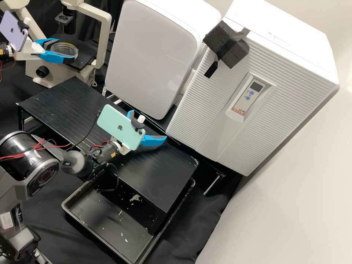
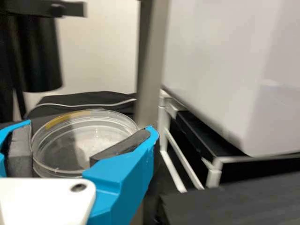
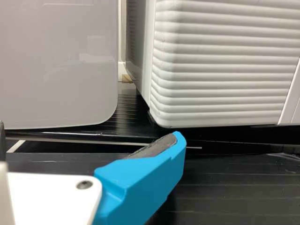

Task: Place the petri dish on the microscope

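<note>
Off the far left corner of the desk [image 1: 47, 98], the microscope [image 1: 55, 71] is stood, and it is there that the petri dish [image 1: 63, 50] is held. From the left, the dish is brought in by the left gripper [image 2: 91, 127], whose fingers are closed on its side wall, one pad to either side; clear plastic is seen between them, roughly level. No long axis is offered by so round a thing, so no turning seems called for — only position and height are left to be settled.

In the high view the dark stage [image 1: 86, 55] is partly overlapped by the dish, its bare part running on to the right, past the fingertips. Whether a gap is left beneath the dish, or the stage is already touched, cannot be told. Farther right, the pale upright [image 1: 104, 40] is to be kept clear of; in the left wrist view it is seen just behind the tip of one finger, and could be knocked if the reach were carried too far. A small shift toward the stage's middle, then a level lowering and release, would be judged the next need.

Near the desk's far edge, well apart to the right, the right gripper [image 1: 148, 125] is held with fingers spread; by the left one the work is plainly better served.
</note>
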Controlling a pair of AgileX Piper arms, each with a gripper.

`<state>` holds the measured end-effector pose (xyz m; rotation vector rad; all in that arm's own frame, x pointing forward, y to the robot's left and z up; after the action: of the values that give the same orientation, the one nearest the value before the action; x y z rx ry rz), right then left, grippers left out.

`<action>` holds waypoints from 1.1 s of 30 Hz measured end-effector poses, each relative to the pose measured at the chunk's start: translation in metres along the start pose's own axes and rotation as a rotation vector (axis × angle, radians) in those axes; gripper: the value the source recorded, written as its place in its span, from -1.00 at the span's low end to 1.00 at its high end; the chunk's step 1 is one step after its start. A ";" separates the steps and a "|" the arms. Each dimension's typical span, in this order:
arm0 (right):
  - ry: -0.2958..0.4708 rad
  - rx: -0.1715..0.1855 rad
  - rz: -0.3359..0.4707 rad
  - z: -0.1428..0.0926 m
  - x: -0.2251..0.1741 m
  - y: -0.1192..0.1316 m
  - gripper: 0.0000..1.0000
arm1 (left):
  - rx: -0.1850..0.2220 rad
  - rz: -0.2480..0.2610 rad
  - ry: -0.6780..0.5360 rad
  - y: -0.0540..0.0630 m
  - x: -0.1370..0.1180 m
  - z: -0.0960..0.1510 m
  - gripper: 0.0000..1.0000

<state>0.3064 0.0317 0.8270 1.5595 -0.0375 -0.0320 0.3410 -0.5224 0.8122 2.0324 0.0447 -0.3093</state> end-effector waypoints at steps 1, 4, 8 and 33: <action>0.000 0.000 0.000 0.000 0.000 0.000 1.00 | -0.001 0.003 0.014 0.002 0.003 -0.003 -1.00; 0.000 0.000 0.000 0.000 0.000 0.000 1.00 | -0.023 -0.012 0.056 0.003 0.011 -0.012 -1.00; 0.000 0.000 0.000 0.000 0.000 0.000 1.00 | -0.022 -0.023 0.098 0.005 0.021 -0.020 -1.00; 0.000 0.000 0.000 0.000 0.000 0.000 1.00 | 0.005 -0.029 0.163 -0.003 0.060 -0.033 -1.00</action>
<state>0.3064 0.0317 0.8270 1.5595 -0.0375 -0.0320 0.4050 -0.4977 0.8096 2.0594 0.1746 -0.1606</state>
